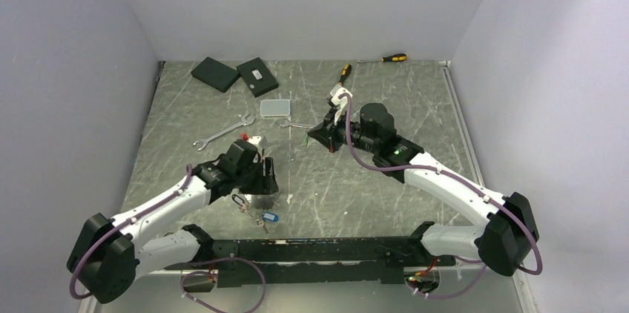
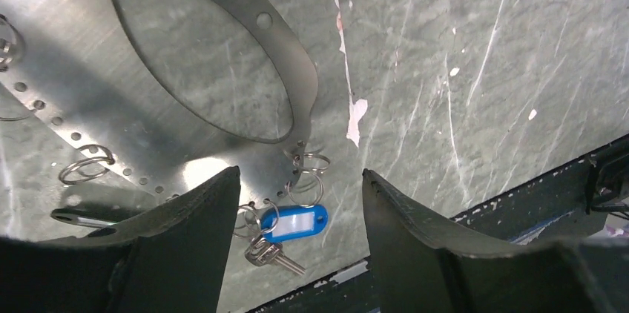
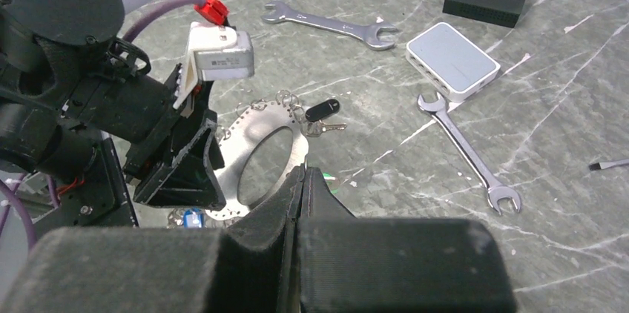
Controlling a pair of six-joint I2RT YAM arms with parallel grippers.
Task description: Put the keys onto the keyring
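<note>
On the bench (image 2: 460, 68), right beneath the left end effector (image 2: 300, 174): the keyring (image 2: 89, 90), a flat silvery ring with small holes along its rim, lying flat. Left end effector spread wide above the near rim, gripping nothing.

Seems partly done. Blue key (image 2: 295, 222) touching the near rim, apparently hung there by small split rings (image 2: 305, 188). Black key (image 3: 321, 110) just beside the rim further round, likewise with small rings about it. Probably left to do: a green key, plus a check of the two at the rim.

Hard to make out: rings truly through the rim holes, or merely lying on them. Right end effector (image 3: 303, 179) pressed together, off to the right of the keyring and not touching it. Green speck (image 3: 327, 178) just beside its tips, too small to read as a pinched key or not. Much of the keyring cut off by the left wrist view's edge and masked by the left fingers (image 2: 185, 254); from above, mostly covered by the left arm. No green key plainly visible anywhere.
</note>
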